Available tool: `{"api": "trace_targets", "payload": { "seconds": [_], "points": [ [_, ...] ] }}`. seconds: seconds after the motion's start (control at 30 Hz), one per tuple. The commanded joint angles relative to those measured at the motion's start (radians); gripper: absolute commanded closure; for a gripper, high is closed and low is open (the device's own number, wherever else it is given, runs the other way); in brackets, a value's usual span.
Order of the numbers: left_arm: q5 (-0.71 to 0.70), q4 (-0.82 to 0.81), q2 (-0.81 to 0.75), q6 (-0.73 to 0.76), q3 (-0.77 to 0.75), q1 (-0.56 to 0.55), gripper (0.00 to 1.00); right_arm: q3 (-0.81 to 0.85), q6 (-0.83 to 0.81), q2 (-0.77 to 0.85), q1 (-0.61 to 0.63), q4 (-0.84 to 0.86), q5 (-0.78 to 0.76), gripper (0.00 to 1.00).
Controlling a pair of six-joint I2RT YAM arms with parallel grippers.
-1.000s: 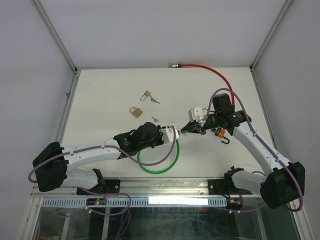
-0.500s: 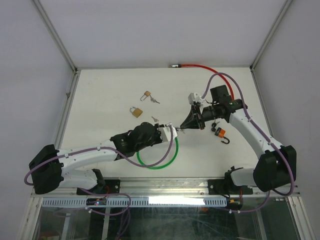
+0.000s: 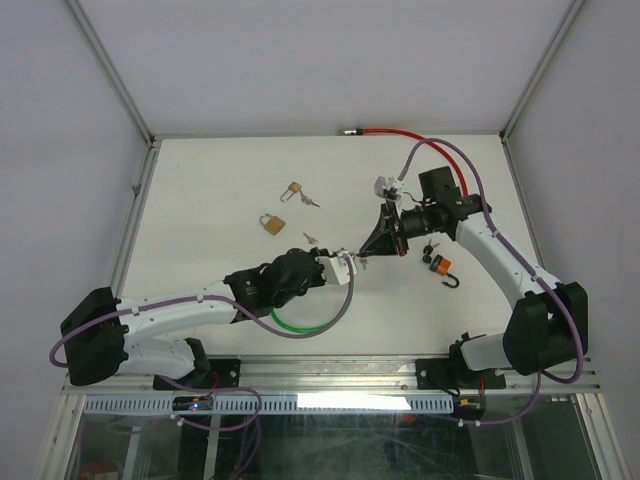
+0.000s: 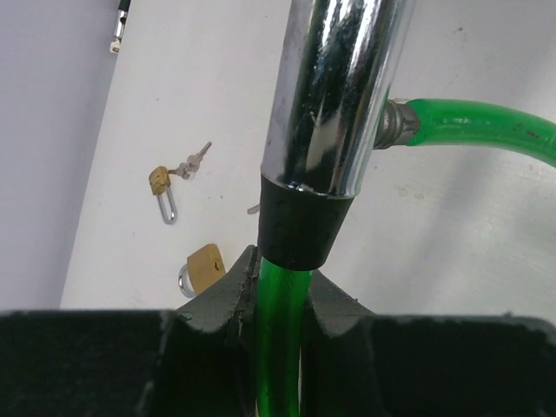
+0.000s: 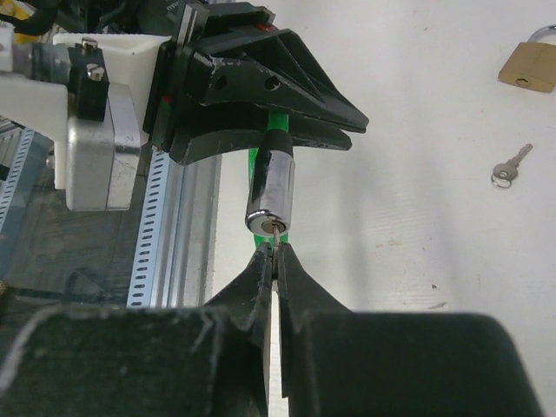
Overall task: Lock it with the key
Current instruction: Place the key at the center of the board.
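White table (image 3: 200,190), mid-front: left gripper (image 4: 278,287) jaws clamped on green cable (image 4: 486,123) just under chrome lock cylinder (image 5: 269,195), held off surface. Right gripper (image 5: 276,261) jaws pinched tight on key (image 5: 275,231). Only thin blade shows, meeting cylinder face; depth unclear, bow hidden between fingers. Cable loop partly hidden under left arm. Brass padlock (image 3: 271,222) lies apart, far-left.

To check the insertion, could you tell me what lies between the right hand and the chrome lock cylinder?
Only the thin key blade, from the right hand into the lock cylinder, shown in the right wrist view.
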State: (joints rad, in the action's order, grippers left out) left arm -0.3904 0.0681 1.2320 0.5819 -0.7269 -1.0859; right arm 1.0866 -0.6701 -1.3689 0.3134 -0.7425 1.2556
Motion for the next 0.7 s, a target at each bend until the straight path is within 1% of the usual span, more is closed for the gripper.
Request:
{"api": "trace_targets", "payload": {
  "seconds": [0.0,0.07,0.27,0.33,0.4,0.53,0.67],
  "points": [
    [-0.187,0.024,0.005,0.033,-0.030,0.004,1.00,0.047,-0.048,0.027,-0.020,-0.081,-0.030,1.00],
    [-0.170,0.024,-0.019,0.026,-0.021,0.004,1.00,0.039,-0.104,0.055,-0.019,-0.093,-0.056,1.00],
    [-0.060,-0.001,-0.117,0.005,0.028,0.005,1.00,0.021,-0.190,0.117,-0.024,-0.094,-0.161,1.00],
    [-0.022,-0.001,-0.130,0.004,0.038,0.004,1.00,0.021,-0.253,0.136,-0.029,-0.122,-0.160,1.00],
    [-0.003,0.001,-0.130,-0.002,0.040,0.004,1.00,0.016,-0.276,0.154,-0.036,-0.129,-0.144,1.00],
    [0.034,0.000,-0.130,-0.048,0.039,0.004,1.00,-0.005,-0.246,0.163,-0.072,-0.089,-0.102,1.00],
    [0.093,-0.046,-0.156,-0.170,0.056,0.029,1.00,-0.050,-0.100,0.156,-0.115,0.038,-0.034,1.00]
  ]
}}
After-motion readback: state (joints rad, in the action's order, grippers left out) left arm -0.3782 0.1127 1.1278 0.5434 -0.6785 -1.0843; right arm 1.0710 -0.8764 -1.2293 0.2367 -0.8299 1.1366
